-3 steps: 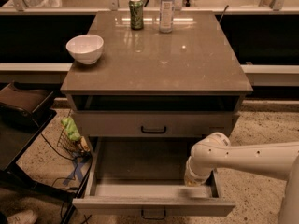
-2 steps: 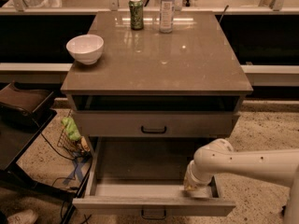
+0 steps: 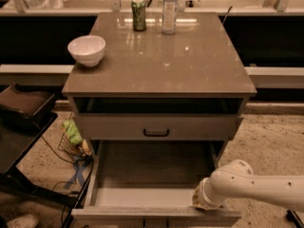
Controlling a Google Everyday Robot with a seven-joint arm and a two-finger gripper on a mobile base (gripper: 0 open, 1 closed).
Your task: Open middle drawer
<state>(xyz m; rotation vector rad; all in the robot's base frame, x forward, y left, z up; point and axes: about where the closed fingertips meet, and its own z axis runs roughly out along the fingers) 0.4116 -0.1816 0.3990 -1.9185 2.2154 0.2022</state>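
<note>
Gripper: my gripper (image 3: 199, 204) is low on the right side. It sits at the front right corner of the middle drawer (image 3: 142, 216), just behind the drawer's front board.
Jaws: I cannot tell if they are wide or narrow. The round end of my wrist hides them.
Arm: my white arm (image 3: 259, 188) comes in from the right edge. It lies almost flat, low over the floor. At the round joint it bends down and left, toward the drawer.
Middle drawer: it is pulled far out toward the camera. I can see its long grey floor and both side walls. Nothing shows inside it but my gripper.
Top drawer: the upper drawer (image 3: 118, 126) sits above the open one, with a small dark handle (image 3: 156, 132) in the middle. There is a dark gap between it and the table top.
Table top: the brown top (image 3: 199, 65) is smooth and shiny.
Bowl: a white bowl (image 3: 86, 50) stands near the left edge of the top.
Can: a green can (image 3: 138, 14) stands at the back.
Bottle: a clear bottle (image 3: 169, 7) stands just beside the can, on its right.
Floor: a wire basket (image 3: 66, 144) with something green in it sits left of the drawers.
</note>
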